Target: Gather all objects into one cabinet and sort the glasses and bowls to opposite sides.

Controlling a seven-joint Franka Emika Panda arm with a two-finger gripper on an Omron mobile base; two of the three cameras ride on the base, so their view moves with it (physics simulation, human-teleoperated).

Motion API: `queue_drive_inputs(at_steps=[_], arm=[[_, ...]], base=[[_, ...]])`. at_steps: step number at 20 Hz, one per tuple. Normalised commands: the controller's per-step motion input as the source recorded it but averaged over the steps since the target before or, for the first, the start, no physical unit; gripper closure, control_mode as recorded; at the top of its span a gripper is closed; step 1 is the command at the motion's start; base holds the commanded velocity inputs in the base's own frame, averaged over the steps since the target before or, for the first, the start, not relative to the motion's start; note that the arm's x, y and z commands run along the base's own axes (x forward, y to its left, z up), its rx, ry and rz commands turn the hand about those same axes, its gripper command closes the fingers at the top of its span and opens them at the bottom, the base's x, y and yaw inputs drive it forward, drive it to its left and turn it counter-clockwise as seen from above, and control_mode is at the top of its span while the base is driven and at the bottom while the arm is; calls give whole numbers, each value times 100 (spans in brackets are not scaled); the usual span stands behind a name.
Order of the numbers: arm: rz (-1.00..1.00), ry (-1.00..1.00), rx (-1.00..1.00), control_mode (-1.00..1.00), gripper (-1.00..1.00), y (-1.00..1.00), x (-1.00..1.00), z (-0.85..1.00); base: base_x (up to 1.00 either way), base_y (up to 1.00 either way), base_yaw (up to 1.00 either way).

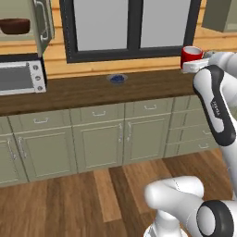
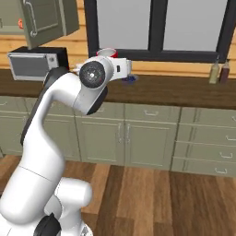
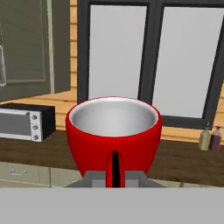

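My gripper [image 3: 114,177] is shut on the handle of a bright red cup [image 3: 113,131] with a pale inside, held upright above the counter in front of the window. From the left base the red cup [image 1: 191,56] sits just above the hand [image 1: 190,67]. From the right base the cup [image 2: 107,52] peeks over the wrist. The dark brown bowl [image 1: 15,25] rests on the pale shelf of the grey-green wall cabinet [image 1: 18,42] at the far left. The cabinet door [image 1: 44,21] stands open. A small orange thing [image 2: 20,23] shows inside the cabinet; what it is I cannot tell.
A toaster oven [image 1: 21,77] stands on the dark wooden counter [image 1: 92,90] under the cabinet. A small blue dish [image 1: 117,78] lies mid-counter below the window. Two slim bottles [image 2: 219,71] stand at the counter's right end. Base cabinets [image 1: 97,139] run beneath.
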Motion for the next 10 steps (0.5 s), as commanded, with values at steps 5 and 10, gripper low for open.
queue_drive_inputs(at_steps=[5, 10], arm=[[0, 0, 0, 100, 100, 0, 0, 0], [0, 0, 0, 100, 100, 0, 0, 0]], base=[[-42, 100, -7], [-47, 100, -6]])
